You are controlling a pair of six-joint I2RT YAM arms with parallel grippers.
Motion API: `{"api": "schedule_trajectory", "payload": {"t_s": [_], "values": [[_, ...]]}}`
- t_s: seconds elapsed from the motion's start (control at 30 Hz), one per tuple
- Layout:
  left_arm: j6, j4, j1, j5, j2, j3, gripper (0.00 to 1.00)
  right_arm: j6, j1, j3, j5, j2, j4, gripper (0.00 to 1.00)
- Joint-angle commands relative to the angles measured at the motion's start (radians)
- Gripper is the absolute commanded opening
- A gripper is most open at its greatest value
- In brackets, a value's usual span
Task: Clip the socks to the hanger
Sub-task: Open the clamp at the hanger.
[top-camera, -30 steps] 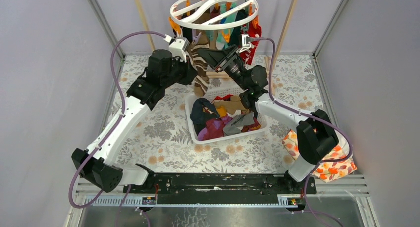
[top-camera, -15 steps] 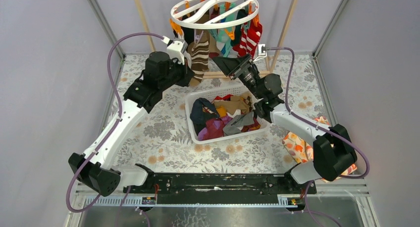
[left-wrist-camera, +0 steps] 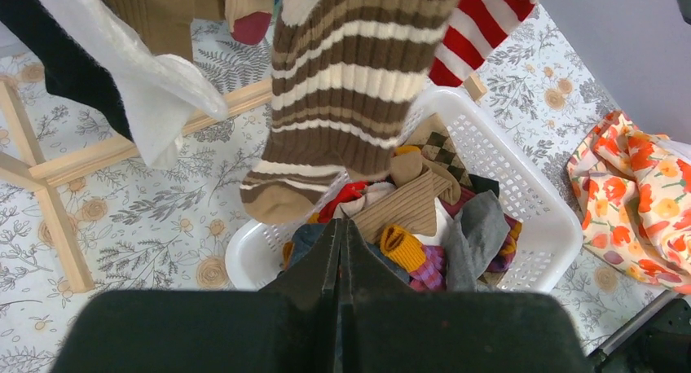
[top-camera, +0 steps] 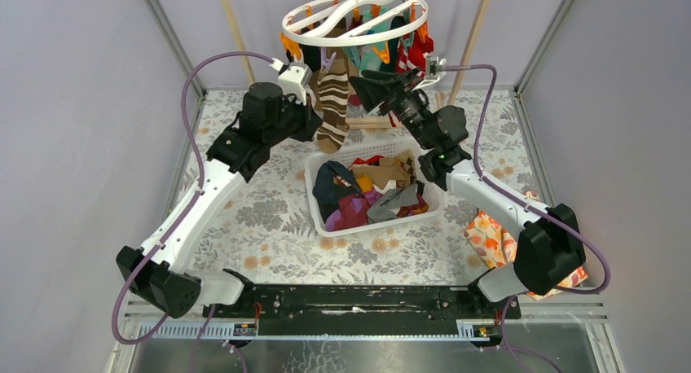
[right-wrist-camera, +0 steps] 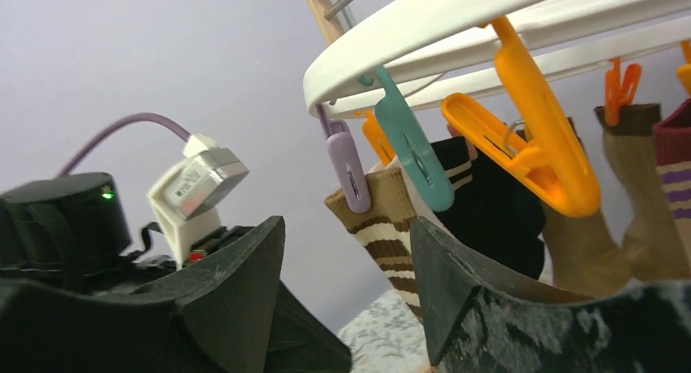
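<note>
The hanger point(top-camera: 287, 20), a white ring with an S crossbar, hangs at the back with several socks clipped to it. A brown-and-cream striped sock point(top-camera: 332, 104) hangs from a purple clip point(right-wrist-camera: 349, 165), free of both grippers. It also shows in the left wrist view point(left-wrist-camera: 350, 88) and the right wrist view point(right-wrist-camera: 383, 218). My left gripper point(left-wrist-camera: 340, 226) is shut and empty, just left of that sock. My right gripper point(right-wrist-camera: 346, 226) is open and empty, raised under the ring's rim point(right-wrist-camera: 424, 23), near the teal point(right-wrist-camera: 411, 149) and orange point(right-wrist-camera: 521, 137) clips. More socks point(top-camera: 371, 194) lie in the basket.
The white slotted basket point(top-camera: 322, 218) stands mid-table below the hanger, also in the left wrist view point(left-wrist-camera: 538, 202). The wooden rack frame point(top-camera: 473, 39) stands behind, with its foot in the left wrist view point(left-wrist-camera: 57, 202). A floral cloth point(top-camera: 554, 275) lies at the right front.
My right gripper has drawn back to the right from the striped sock. The striped sock has swung a little. The left arm has barely moved.
</note>
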Motion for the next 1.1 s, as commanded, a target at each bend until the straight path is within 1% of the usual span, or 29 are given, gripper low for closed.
{"api": "schedule_trajectory", "payload": {"t_s": [0.0, 0.1, 0.33, 0.6, 0.73, 0.8, 0.9, 0.97, 1.07], "values": [[0.014, -0.004, -0.006, 0.019, -0.003, 0.049, 0.02, -0.203, 0.041, 0.055, 0.061, 0.035, 0.091, 0.64], [0.016, -0.014, -0.006, 0.025, -0.007, 0.063, 0.02, -0.290, 0.070, 0.074, 0.100, 0.054, 0.097, 0.62], [0.017, -0.036, -0.005, 0.037, -0.017, 0.092, 0.02, -0.498, 0.107, 0.113, 0.254, 0.069, 0.019, 0.58], [0.012, -0.052, -0.006, 0.054, -0.019, 0.118, 0.02, -0.625, 0.108, 0.215, 0.245, 0.117, -0.101, 0.53], [0.014, -0.060, -0.006, 0.060, -0.026, 0.132, 0.02, -0.682, 0.107, 0.237, 0.241, 0.129, -0.151, 0.51], [0.012, -0.064, -0.006, 0.065, -0.028, 0.140, 0.02, -0.698, 0.107, 0.238, 0.233, 0.125, -0.161, 0.45], [0.010, -0.074, -0.006, 0.074, -0.024, 0.154, 0.03, -0.707, 0.108, 0.234, 0.223, 0.116, -0.167, 0.26], [0.009, -0.078, -0.006, 0.077, -0.023, 0.164, 0.03, -0.709, 0.107, 0.228, 0.221, 0.109, -0.160, 0.16], [0.007, -0.080, -0.006, 0.079, -0.023, 0.176, 0.03, -0.714, 0.109, 0.221, 0.207, 0.096, -0.157, 0.06]]}}
